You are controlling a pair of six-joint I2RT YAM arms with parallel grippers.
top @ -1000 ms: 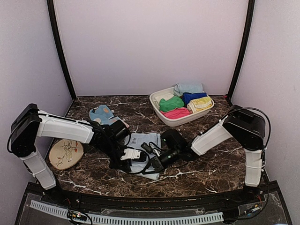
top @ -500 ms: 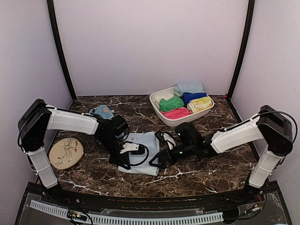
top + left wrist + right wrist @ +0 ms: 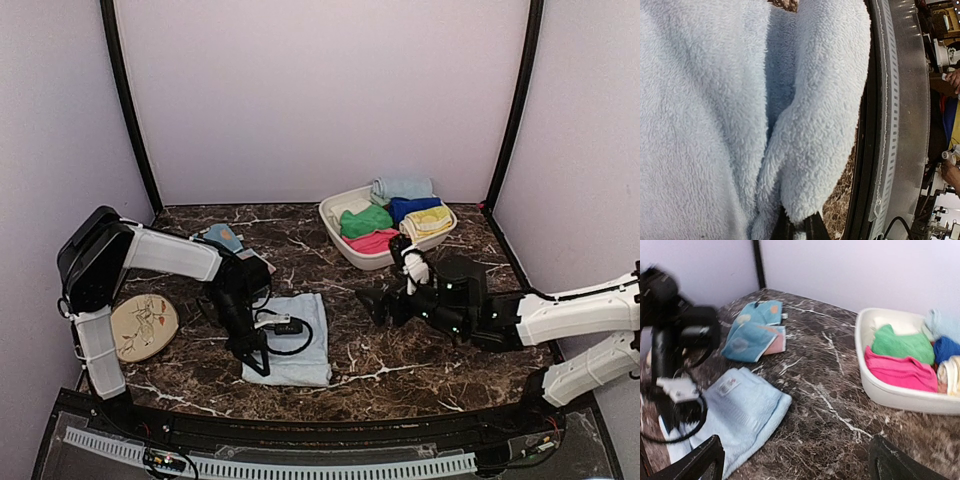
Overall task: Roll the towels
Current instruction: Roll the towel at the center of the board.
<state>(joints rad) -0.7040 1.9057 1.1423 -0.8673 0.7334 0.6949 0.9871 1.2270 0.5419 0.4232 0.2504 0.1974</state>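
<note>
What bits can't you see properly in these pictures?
Left gripper: left wrist view, pale blue towel fills the frame; only its tips show.
Spotted towel: top view, partly behind the left arm.
Plate drawing: top view, too small.
Left arm: right wrist view, blurred.

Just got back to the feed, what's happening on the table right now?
The left gripper is shut on the near corner of the pale blue towel, which lies mostly flat, not yet rolled. The right gripper hangs open to its right, holding nothing. The spotted towel lies farther back, untouched.
</note>
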